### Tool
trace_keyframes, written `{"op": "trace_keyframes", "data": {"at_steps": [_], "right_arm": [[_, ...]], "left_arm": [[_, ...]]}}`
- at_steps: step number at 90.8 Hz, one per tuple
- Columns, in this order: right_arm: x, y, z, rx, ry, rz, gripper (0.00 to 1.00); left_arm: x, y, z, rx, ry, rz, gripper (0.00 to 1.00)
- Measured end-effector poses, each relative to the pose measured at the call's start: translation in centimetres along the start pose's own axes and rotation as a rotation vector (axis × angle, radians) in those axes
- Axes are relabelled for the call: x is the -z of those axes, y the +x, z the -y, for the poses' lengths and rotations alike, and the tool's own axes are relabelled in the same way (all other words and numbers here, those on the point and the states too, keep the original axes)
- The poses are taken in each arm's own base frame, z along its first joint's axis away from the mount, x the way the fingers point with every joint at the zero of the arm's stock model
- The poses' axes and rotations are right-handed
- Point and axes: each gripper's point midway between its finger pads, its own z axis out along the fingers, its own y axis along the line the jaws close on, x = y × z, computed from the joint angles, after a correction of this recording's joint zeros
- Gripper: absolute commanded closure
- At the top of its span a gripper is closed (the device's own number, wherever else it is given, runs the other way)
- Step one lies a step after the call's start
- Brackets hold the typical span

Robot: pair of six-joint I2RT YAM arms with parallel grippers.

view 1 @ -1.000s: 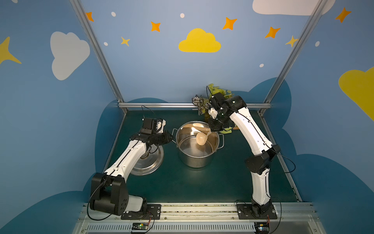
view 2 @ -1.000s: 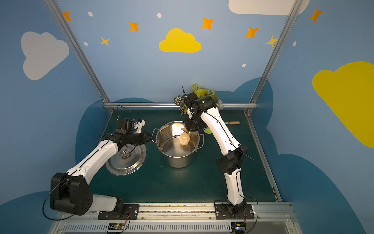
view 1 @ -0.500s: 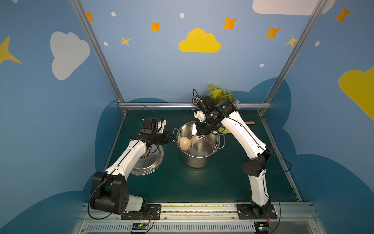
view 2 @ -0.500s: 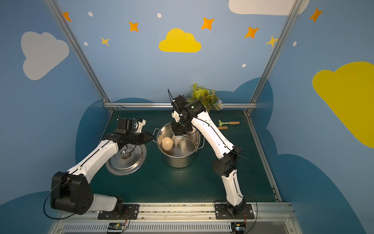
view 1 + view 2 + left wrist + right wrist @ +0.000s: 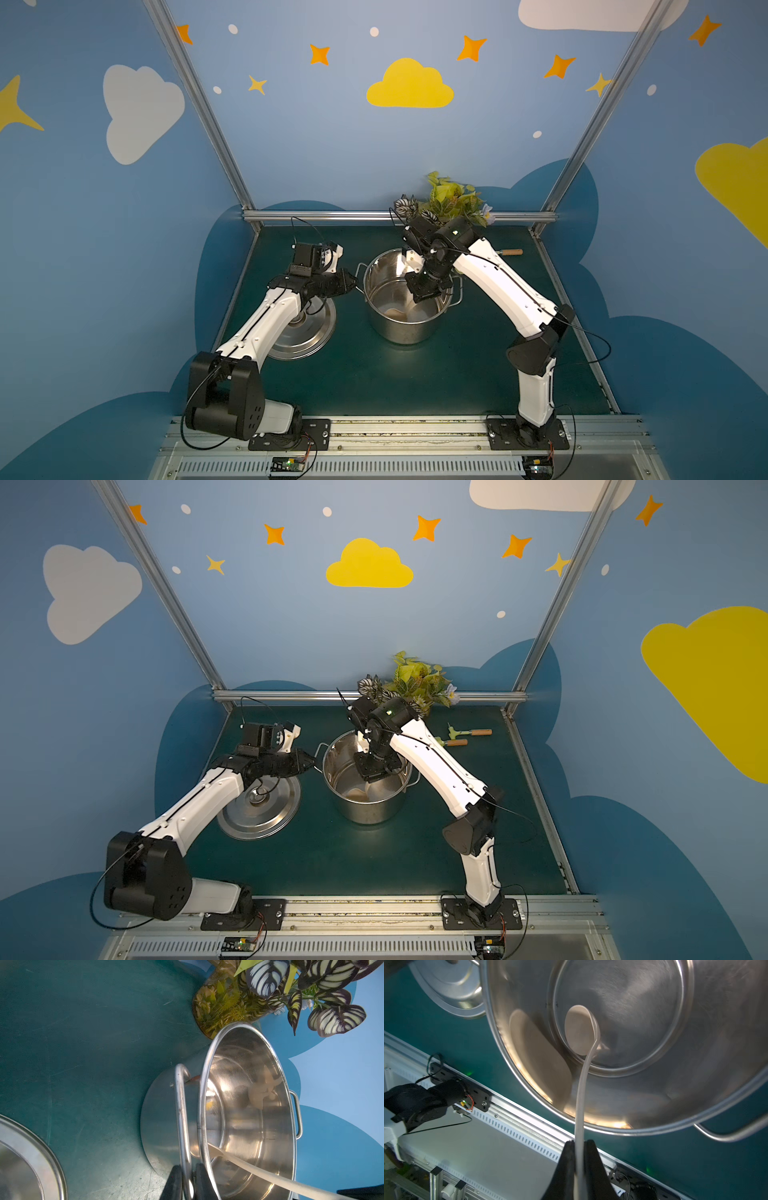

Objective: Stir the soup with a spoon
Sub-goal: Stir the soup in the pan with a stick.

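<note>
The steel pot (image 5: pixel 399 332) (image 5: pixel 365 812) stands mid-table. My left gripper (image 5: pixel 186 1167) (image 5: pixel 351 284) (image 5: pixel 309 762) is shut on the pot's left loop handle (image 5: pixel 180 1109). My right gripper (image 5: pixel 580 1144) (image 5: pixel 428 291) (image 5: pixel 376 771) hangs over the pot's mouth, shut on the thin handle of the cream spoon (image 5: pixel 578 1030) (image 5: pixel 259 1174). The spoon's round bowl sits low against the pot's shiny bottom (image 5: pixel 623 1012), near the front-left wall, where its reflection shows. I cannot make out any soup.
The pot's lid (image 5: pixel 307 332) (image 5: pixel 257 812) lies flat under my left arm. A potted plant (image 5: pixel 449 199) (image 5: pixel 228 1001) stands at the back behind the pot. Two small green tools with wooden handles (image 5: pixel 469 732) (image 5: pixel 455 742) lie at the back right.
The right gripper swept the spoon's bowl from the pot's right-centre to its left side, then down toward the front-left bottom. The left arm has held still on the handle.
</note>
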Motion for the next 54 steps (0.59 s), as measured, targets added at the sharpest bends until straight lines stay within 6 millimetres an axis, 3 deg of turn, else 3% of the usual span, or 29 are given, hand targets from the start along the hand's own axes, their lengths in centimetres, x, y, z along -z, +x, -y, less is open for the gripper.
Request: {"op": "trace_keyframes", "data": {"at_steps": [22,42,54], "right_arm": [[2.2,0.7,4.5,-0.089,0.098,0.060,1.00],[2.7,-0.7,7.5,-0.164,0.142,0.106,1.00],[3.0,-2.3,8.2,-0.184,0.149,0.154,1.00]], "left_arm": [[0.0,0.0,0.0,-0.008,0.005,0.006,0.85],[0.0,0.1,0.1,-0.011,0.009,0.005,0.85],[0.0,0.1,0.1,-0.011,0.010,0.005,0.85]]}}
